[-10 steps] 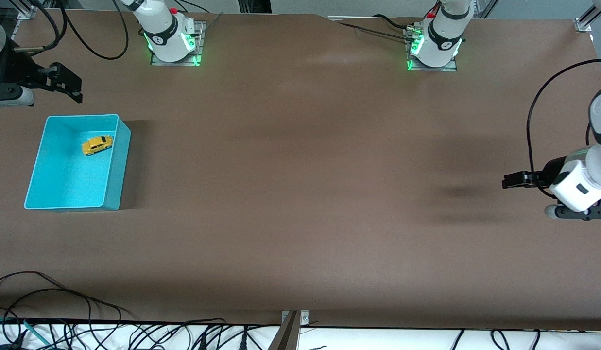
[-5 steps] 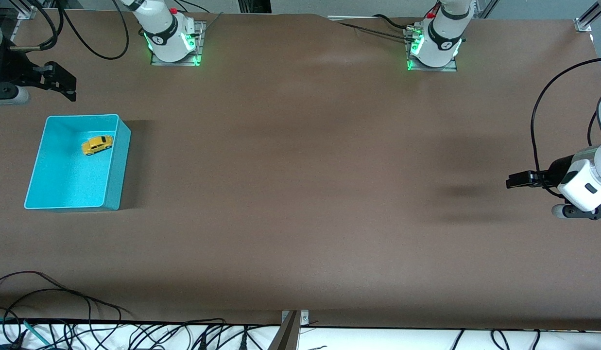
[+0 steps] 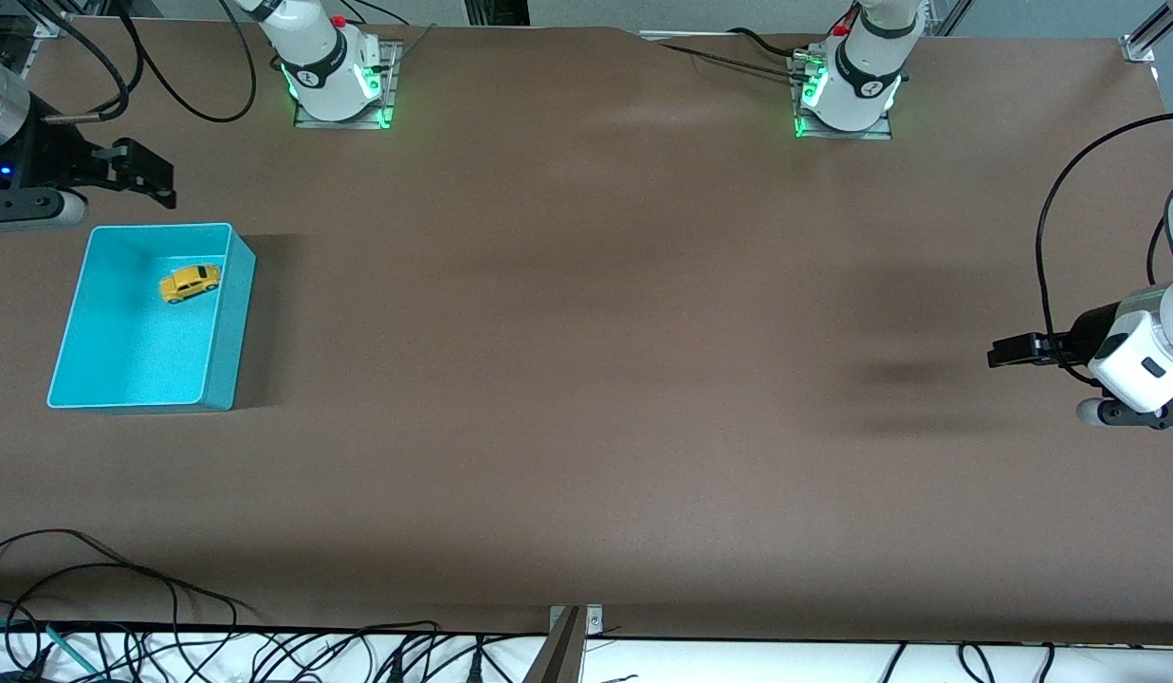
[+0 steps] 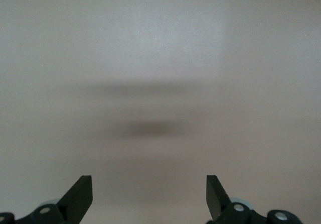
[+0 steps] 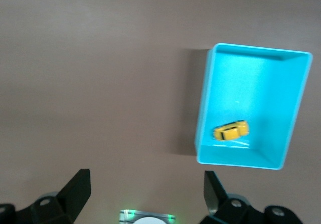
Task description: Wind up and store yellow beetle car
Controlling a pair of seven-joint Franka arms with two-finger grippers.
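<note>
— Where does the yellow beetle car [image 3: 190,283] sit?

— Inside the turquoise bin [image 3: 228,327], on its floor, close to the wall that faces the robot bases. The bin stands on the brown desk [image 3: 586,379] at the right arm's end. The right wrist view shows the same: the car [image 5: 230,130] lies in the bin [image 5: 296,108], near one short wall, touching nothing else.

— And the right pincer [image 3: 155,180]?

— It hangs over the desk just beside the bin's edge nearest the bases, above bare surface. Its fingers [image 5: 75,189] are spread wide apart and hold nothing.

— The left pincer [image 3: 1008,350]?

— It is up over the desk at the left arm's end, well apart from the bin and the car. In the left wrist view its two fingertips [image 4: 80,191] stand wide apart with only plain desk and a soft shadow between them; nothing is gripped.

— So neither arm touches the car?

— Neither one.
</note>
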